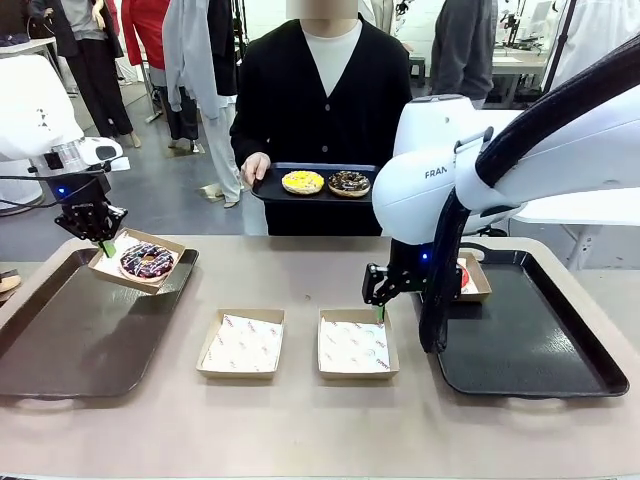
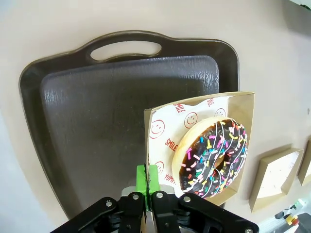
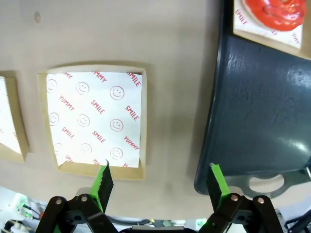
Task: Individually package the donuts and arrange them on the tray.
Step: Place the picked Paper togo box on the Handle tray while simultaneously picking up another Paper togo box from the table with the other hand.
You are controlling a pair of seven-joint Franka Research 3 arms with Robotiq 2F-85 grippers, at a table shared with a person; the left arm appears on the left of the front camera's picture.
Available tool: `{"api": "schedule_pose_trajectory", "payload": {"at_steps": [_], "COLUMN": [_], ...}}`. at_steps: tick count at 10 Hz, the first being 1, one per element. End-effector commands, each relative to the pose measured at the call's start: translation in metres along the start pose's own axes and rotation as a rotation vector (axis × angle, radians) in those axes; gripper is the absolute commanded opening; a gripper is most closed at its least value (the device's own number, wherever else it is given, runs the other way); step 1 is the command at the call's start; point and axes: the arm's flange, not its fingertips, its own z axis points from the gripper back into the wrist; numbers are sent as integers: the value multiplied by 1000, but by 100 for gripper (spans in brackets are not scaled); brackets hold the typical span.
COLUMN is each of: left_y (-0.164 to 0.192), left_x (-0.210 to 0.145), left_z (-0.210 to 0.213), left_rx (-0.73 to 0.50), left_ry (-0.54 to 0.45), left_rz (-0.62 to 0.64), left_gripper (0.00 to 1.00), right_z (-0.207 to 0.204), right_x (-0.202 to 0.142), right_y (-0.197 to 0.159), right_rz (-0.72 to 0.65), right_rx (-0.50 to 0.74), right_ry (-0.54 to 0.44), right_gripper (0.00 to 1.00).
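Placing step: I hold the boxed purple donut (image 1: 147, 261) over the left tray (image 1: 60, 340). I judge this the second of four, roughly mid-task.
Left gripper (image 1: 105, 243): fingers (image 2: 142, 180) pressed together on the left edge of the carried box (image 1: 168, 243), with the paper liner pinched in too.
Purple donut place: inside that box, which is tilted above the tray's far part. I can't tell if any corner touches the tray.
Left arm pose: wrist pointing down, far left of the worktop (image 1: 300, 420).
Right gripper (image 1: 380, 308): fingers (image 3: 103, 180) wide apart and empty, hovering above the far-right part of the right empty box (image 1: 357, 347), just left of the right tray (image 1: 540, 350).
Red donut (image 3: 269, 10): boxed, at the far-left corner of the right tray.
Yellow donut (image 1: 303, 182), chocolate donut (image 1: 349, 183): unboxed on the small tray (image 1: 270, 192) that the person holds at the far side.
Left empty box (image 1: 242, 343): on the worktop, just beside the right one.
Next move: level the box, lower it flat onto the tray, then part the fingers and lift clear. With this tilt I think the donut could slide.
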Motion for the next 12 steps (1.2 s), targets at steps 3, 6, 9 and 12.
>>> {"api": "schedule_pose_trajectory", "payload": {"at_steps": [3, 6, 9, 12], "left_y": [-2, -4, -4, -4], "left_x": [3, 5, 8, 11], "left_z": [-7, -9, -11, -14], "left_rx": [-2, 10, 13, 27], "left_ry": [-33, -43, -46, -47], "left_rz": [-33, -30, -25, -16], "left_gripper": [1, 1, 1, 1], "right_z": [-18, -34, -50, -61], "right_x": [5, 4, 8, 10], "right_y": [14, 11, 11, 13], "right_rz": [-83, -114, -113, -107], "right_rx": [49, 44, 49, 51], "right_ry": [-46, -66, -77, -82], "right_gripper": [100, 100, 100, 100]}}
